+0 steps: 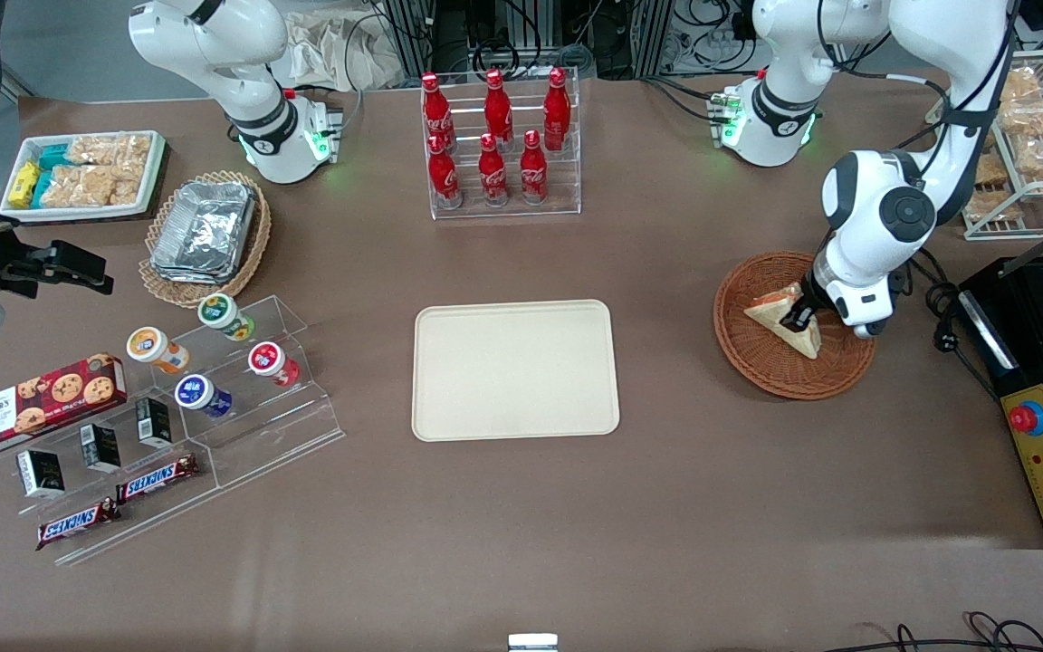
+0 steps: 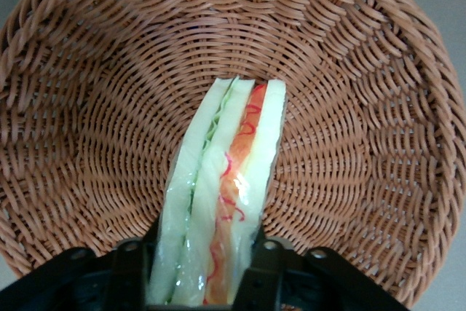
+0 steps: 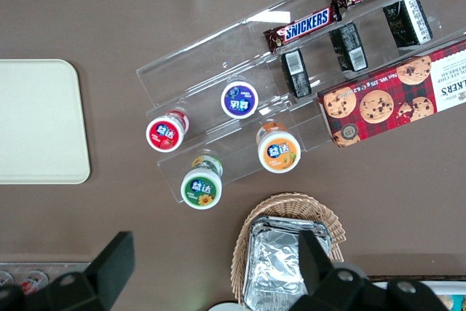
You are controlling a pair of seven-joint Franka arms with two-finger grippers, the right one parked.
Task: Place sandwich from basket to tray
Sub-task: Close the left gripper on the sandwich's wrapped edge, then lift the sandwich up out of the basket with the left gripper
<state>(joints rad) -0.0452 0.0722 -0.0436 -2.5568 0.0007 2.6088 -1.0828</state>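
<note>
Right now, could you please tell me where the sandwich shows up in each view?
Front view: sandwich lies in the basket, toward the working arm's end, tool on it.
Left wrist view: sandwich edge-on between the tool's fingers.
Right wrist view: not in it.
Shared landmark: the basket.

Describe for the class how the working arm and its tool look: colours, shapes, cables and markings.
The working arm has glossy white, rounded shells with black joint bands and a round dark cap on one joint. Black cables trail beside it, and its base glows green. Its tool, above the basket, is black, with two dark fingers.
</note>
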